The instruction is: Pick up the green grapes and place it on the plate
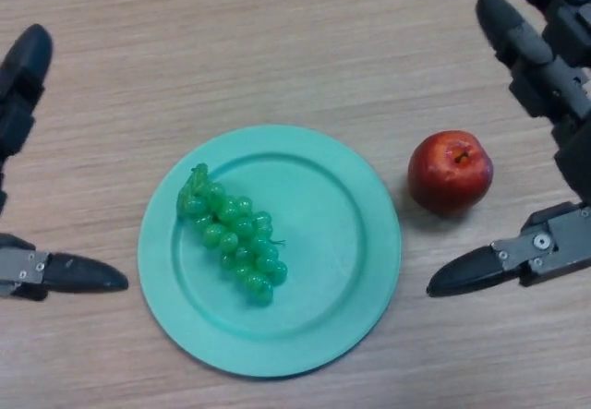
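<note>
A bunch of green grapes (235, 234) lies on the left half of a round teal plate (342, 243) in the middle of the wooden table. My left hand (23, 86) shows at the left edge, open and empty, its thumb (78, 273) just left of the plate. My right hand (545, 67) shows at the right edge, open and empty, its thumb (480, 269) to the right of the plate. Neither hand touches the grapes or the plate.
A red apple (451, 171) sits on the table just right of the plate, between the fingers and thumb of my right hand without touching them.
</note>
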